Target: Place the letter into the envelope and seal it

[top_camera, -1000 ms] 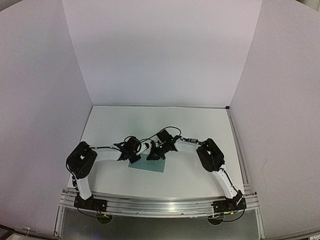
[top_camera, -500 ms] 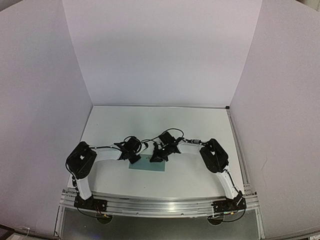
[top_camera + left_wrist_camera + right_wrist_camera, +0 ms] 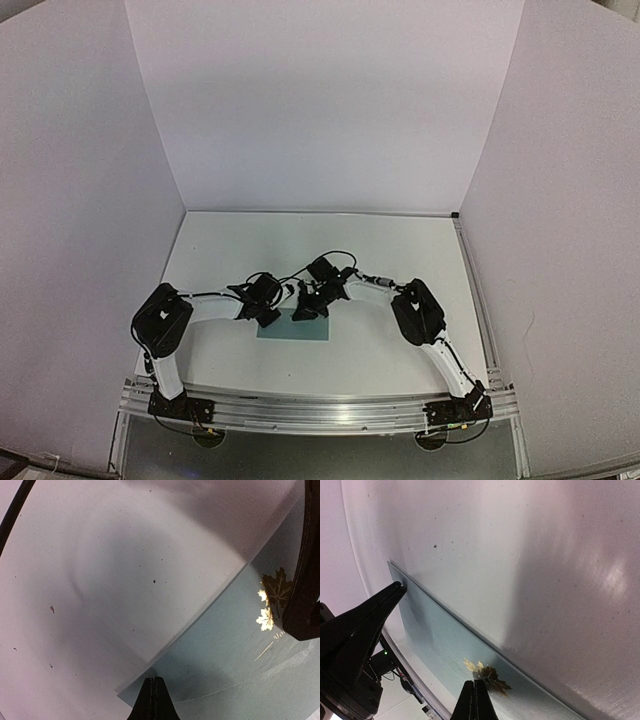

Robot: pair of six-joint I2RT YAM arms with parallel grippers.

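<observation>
The pale teal envelope (image 3: 297,331) lies flat on the white table between the two arms, printed with gold maple leaves (image 3: 270,605). My left gripper (image 3: 268,317) is shut, its tip (image 3: 154,681) resting on the envelope's (image 3: 235,650) left corner. My right gripper (image 3: 306,311) is shut too, its tip (image 3: 475,683) pressed down on the envelope (image 3: 440,640) beside the leaf print (image 3: 487,672). In the right wrist view the left gripper's fingers (image 3: 380,607) touch the far corner. The letter is not visible.
White panels wall in the table (image 3: 400,250) at the back (image 3: 320,100), left and right. An aluminium rail (image 3: 320,410) runs along the near edge with both arm bases. Black cables (image 3: 335,260) loop above the right wrist.
The right arm swung slightly right half a second ago and has come back left over the envelope. The left arm has stayed put, and the envelope has turned slightly.
</observation>
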